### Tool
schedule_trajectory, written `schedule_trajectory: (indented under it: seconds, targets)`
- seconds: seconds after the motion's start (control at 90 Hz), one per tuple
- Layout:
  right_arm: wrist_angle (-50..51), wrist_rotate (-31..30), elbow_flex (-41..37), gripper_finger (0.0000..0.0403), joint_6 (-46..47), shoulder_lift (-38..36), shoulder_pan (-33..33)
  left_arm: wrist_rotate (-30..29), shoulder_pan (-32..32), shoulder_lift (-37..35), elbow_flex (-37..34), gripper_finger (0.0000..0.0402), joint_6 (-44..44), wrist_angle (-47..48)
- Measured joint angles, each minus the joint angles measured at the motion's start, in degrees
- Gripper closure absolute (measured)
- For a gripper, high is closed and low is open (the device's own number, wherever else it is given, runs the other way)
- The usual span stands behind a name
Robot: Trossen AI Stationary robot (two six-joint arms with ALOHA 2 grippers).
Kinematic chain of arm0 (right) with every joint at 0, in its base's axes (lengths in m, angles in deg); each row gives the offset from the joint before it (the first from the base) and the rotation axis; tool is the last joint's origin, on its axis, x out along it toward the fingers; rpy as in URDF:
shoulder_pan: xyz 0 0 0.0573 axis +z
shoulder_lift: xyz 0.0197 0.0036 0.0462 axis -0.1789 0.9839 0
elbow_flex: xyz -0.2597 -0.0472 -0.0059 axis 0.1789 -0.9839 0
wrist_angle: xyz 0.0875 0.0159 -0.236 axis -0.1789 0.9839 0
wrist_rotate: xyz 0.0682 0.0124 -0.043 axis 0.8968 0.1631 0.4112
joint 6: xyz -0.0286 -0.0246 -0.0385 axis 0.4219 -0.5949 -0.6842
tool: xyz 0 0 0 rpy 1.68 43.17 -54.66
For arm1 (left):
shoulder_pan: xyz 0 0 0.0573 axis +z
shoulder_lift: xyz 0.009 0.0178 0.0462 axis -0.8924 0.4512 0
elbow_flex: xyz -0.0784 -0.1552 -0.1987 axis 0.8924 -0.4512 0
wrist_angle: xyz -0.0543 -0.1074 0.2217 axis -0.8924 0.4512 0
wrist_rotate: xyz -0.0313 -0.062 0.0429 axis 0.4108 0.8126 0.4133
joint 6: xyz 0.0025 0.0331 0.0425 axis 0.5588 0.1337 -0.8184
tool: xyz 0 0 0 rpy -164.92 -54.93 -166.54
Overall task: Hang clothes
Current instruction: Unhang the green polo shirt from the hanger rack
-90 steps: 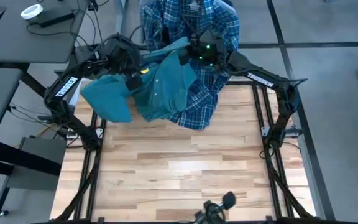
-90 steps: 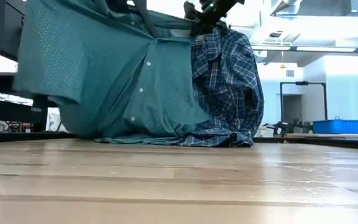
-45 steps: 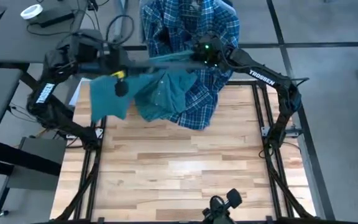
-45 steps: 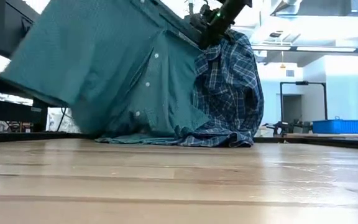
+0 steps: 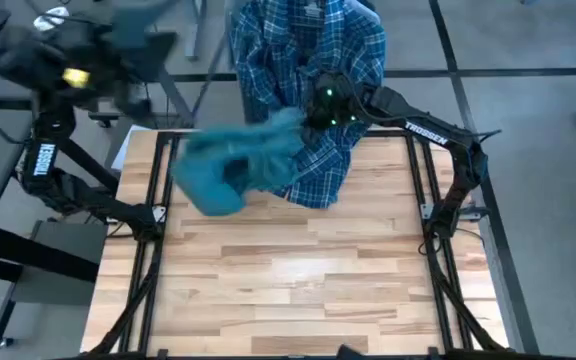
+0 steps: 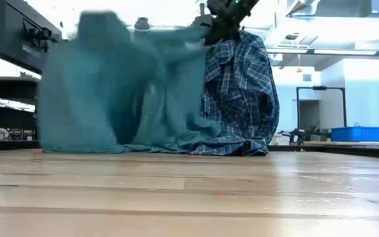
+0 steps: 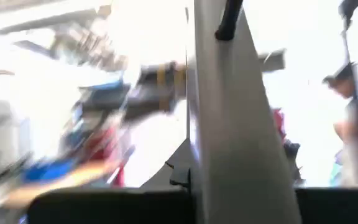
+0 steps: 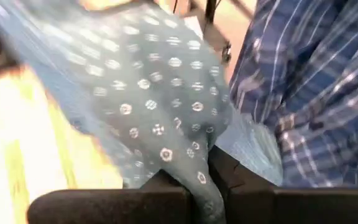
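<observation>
The table [image 5: 298, 270] is a light wooden surface inside a dark frame, and most of its near part is bare. At its far edge the blue-white plaid shirt [image 5: 313, 60] hangs down, with its lower part lying in folds on the wood; in the low view this plaid shirt [image 6: 242, 92] stands tall at the middle right. Just beside it, on the side of the left arm, is the green shirt [image 5: 233, 165], blurred, bunched over the far left part of the table and partly covering the plaid one. In the low view the green shirt [image 6: 110, 92] hangs like a wide curtain, and its lower edge touches the wood.

The right end effector [image 5: 320, 112] is at the far middle of the table, between the 2 shirts. In the right wrist view the right end effector [image 8: 210, 177] has its fingers close together and pinches a fold of the green cloth [image 8: 160, 112].

The left end effector [image 5: 78, 65] is raised outside the far left corner, well apart from the clothes. It is blurred, and I cannot tell how its fingers stand.
</observation>
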Motion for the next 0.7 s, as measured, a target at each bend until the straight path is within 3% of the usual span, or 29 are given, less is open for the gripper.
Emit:
schedule_trajectory:
  seconds: [0.1,0.289,0.378,0.511,0.7]
  targets:
    - [5.1,0.7,-0.1,0.0403,-0.4,-4.7,3.5,1.8,0.1,-1.0,0.0,0.0401,0.0,8.7]
    - [16.1,6.8,0.3,0.0403,7.8,-16.2,11.0,-13.9,0.2,-1.3,-0.2,0.0401,-4.1,39.5]
    - [21.4,7.5,-1.2,0.0403,13.9,-18.0,15.4,-16.2,0.2,0.4,-0.2,0.0401,-2.9,49.5]
    - [24.5,2.3,-10.5,0.0387,22.3,-19.1,21.3,-17.2,-1.1,4.4,-0.3,0.0401,-2.7,59.0]
    - [22.0,1.3,-29.8,0.0314,33.8,-20.8,26.9,-20.3,-4.4,9.1,-0.3,0.0401,-3.3,64.8]
